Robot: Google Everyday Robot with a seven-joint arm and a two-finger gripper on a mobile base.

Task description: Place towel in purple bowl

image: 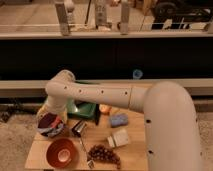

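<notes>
The purple bowl [50,132] stands at the left edge of the small wooden table [131,159]. The towel [48,123], a crumpled cloth with blue, whitish and reddish patches, lies inside the bowl and covers only part of it. My gripper [49,115] hangs directly over the towel at the end of the white arm [100,95], which reaches in from the right. The wrist hides the back of the bowl. The gripper is open, and I cannot tell whether it still touches the cloth.
An orange-brown bowl [62,152] sits in front of the purple one. Close by are a silver can [78,128], a fork [86,151], dark grapes [104,154], a white block [119,137], a blue sponge [119,120], an orange fruit [104,108] and a green tray [82,107].
</notes>
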